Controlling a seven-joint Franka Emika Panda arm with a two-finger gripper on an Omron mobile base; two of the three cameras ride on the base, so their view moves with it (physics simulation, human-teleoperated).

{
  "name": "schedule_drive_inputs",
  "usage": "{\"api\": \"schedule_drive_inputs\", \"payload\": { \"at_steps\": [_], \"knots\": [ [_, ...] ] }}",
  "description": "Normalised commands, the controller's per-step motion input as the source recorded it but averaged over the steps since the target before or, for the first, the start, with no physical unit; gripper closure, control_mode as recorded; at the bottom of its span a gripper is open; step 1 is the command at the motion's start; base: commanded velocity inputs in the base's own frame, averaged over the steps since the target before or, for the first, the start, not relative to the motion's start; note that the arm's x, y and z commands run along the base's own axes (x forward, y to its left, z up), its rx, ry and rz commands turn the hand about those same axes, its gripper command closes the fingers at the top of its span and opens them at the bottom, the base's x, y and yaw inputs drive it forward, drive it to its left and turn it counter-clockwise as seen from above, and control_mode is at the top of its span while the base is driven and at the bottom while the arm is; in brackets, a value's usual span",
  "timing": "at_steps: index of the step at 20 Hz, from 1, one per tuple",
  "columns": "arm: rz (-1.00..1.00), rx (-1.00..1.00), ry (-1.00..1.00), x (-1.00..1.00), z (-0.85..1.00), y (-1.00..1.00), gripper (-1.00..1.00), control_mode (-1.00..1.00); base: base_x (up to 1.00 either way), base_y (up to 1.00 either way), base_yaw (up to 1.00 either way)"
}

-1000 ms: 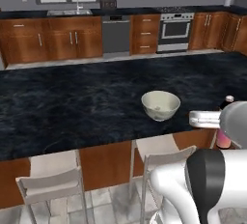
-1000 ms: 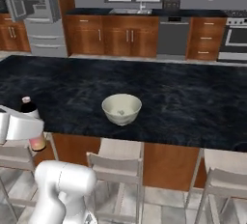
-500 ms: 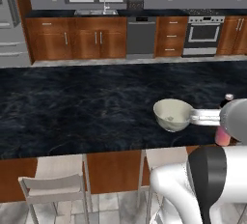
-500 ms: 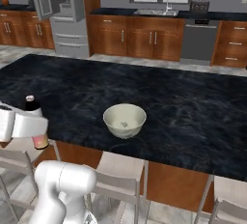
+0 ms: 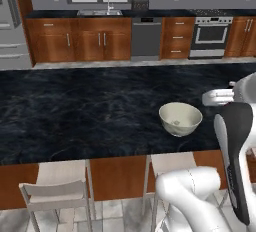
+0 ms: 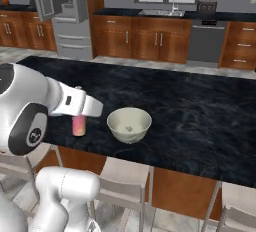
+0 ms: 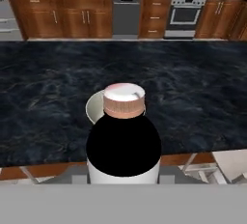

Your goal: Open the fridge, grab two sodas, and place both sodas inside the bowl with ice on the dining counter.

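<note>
soda location: soda (image 6: 78, 125) hangs in the robot's hand over the near edge of the counter (image 6: 190, 106), just beside the bowl (image 6: 122, 135), on the stool side and apart from it
jaws: tips hidden by the bottle; the soda (image 7: 123, 141) sits hard against the hand camera and hangs from the hand, so I read the jaws as clamped on it
soda axis: right base view shows the long axis vertical, pink body pointing down below the hand; the cap end shows in the hand view, so the cap is up
hand view: bottle much foreshortened, black bulk near the lens, pinkish end beyond it, bowl (image 7: 94, 108) rim peeking out behind on its left
bowl: upright, mouth open, near the front edge of the counter; small pale bits on the bottom, too small to tell if they're ice
step: looks like carrying the soda to the bowl, release not yet done
fridge: fridge (image 6: 65, 6) at the back with a door swung open
risk 1: bottle is about as long as the bowl is wide, so dropped upright it'll likely tip over the rim and roll along the counter
risk 2: low sideways approach could knock the bowl (image 5: 180, 128) wall and shove it
risk 3: letting go here, short of the rim, puts the soda at the counter edge, maybe onto the stools
risk 4: grip around the middle of a smooth bottle, so it may slip if the arm swings fast
</note>
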Motion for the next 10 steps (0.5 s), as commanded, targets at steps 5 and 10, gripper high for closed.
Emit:
{"api": "schedule_drive_inputs", "payload": {
  "at_steps": [5, 10],
  "knots": [
    [0.09, 0.0, 0.21, 0.85, -0.27, -0.1, 1.0, -1.0, 0.0, 0.0, 0.0],
    [0.26, 0.0, 0.16, 0.62, -0.46, -0.29, 1.0, -1.0, 0.0, 0.0, 0.0]
  ]
}}
